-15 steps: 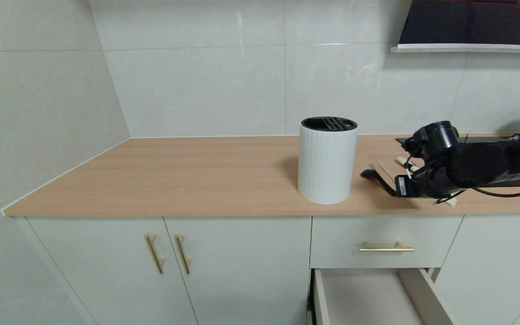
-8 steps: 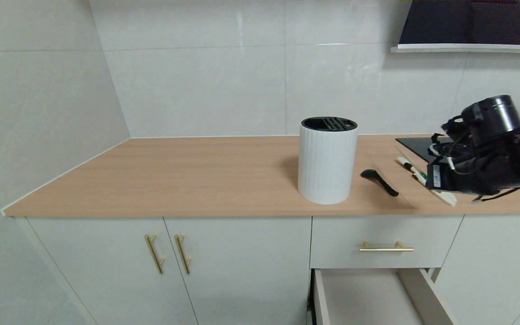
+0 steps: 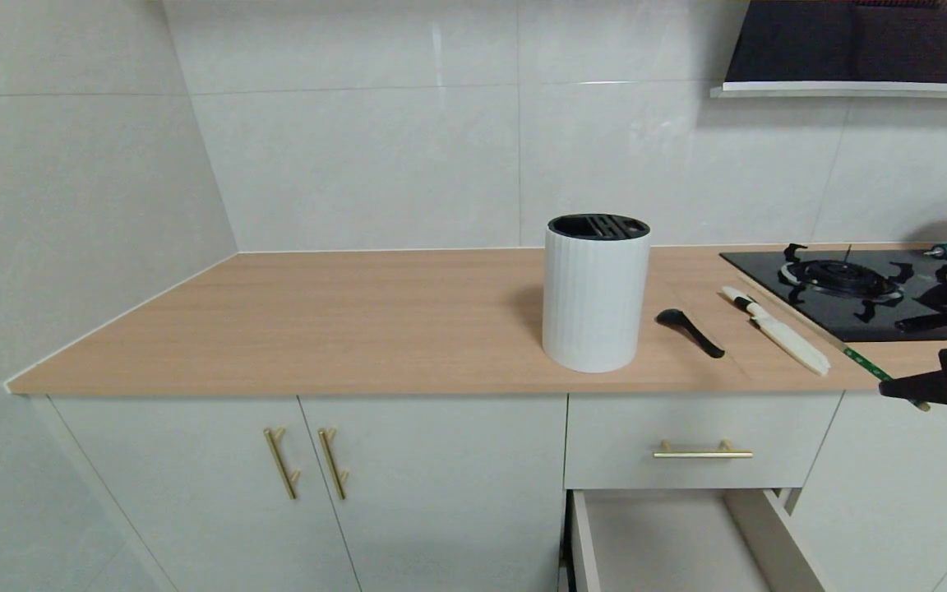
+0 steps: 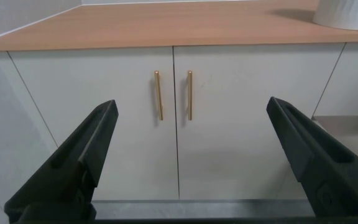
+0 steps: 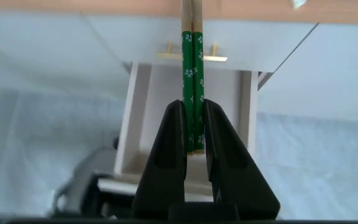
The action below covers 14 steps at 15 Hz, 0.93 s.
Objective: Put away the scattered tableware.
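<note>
Left wrist view shows our left fingers (image 4: 86,149) low down in front of the cupboard doors (image 4: 229,124). They are spread wide and hold nothing. Up on the worktop (image 3: 317,321) stands the white holder (image 3: 596,296), with slots in its black top. Near it lies a black spoon (image 3: 690,330), then a white knife (image 3: 778,330). Next come the chopsticks (image 3: 868,368), a pair with green ends. Our right fingers (image 3: 905,386) are squeezed shut on those green ends, by the front edge of the worktop. We cannot tell if the far tips touch the wood.

We think the job now is to carry the chopsticks to the open drawer. We hold them at one end, so the long part may swing. We should go slowly and lower them in front of the worktop towards the drawer. Then we should lay the sticks down in the drawer. We should let go only once the tips are inside. A bump could knock the holder over.
</note>
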Available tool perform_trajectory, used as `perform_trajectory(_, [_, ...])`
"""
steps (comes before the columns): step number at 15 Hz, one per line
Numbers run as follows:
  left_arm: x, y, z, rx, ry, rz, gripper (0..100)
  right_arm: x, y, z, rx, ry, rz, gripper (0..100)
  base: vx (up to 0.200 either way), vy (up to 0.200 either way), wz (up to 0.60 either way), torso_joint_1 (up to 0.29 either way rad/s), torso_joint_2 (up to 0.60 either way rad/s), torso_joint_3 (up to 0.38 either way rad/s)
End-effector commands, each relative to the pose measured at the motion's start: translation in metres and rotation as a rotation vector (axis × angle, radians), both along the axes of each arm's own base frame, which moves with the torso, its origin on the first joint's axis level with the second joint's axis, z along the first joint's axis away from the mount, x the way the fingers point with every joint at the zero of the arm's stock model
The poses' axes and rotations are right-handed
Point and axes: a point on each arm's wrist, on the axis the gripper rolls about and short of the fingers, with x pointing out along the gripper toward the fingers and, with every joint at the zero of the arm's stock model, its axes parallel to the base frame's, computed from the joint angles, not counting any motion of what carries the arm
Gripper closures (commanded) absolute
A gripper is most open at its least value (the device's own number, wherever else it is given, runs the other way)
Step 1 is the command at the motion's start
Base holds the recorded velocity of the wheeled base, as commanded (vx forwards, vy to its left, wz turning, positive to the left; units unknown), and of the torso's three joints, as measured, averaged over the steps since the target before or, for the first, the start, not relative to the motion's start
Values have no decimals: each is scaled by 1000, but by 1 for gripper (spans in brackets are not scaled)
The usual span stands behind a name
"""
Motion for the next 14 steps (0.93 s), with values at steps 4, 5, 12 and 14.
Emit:
perform_trajectory(4, [0, 0, 0, 0, -1, 0, 0, -14, -1, -11, -51, -9, 54, 100, 0, 0, 0, 0, 0, 0])
perform_trajectory(5, [0, 0, 0, 0, -1, 0, 0, -14, -1, -14, -63, -10, 66, 100, 0, 0, 0, -61, 95, 76])
perform_trajectory(12, [0, 0, 0, 0, -1, 0, 0, -35, 30, -48, -137, 40, 357, 100, 0, 0, 0, -175, 421, 248])
perform_trajectory(14, [0, 0, 0, 0, -1, 0, 0, -38, 34, -55, -147, 49, 395, 100, 0, 0, 0, -188, 469, 281])
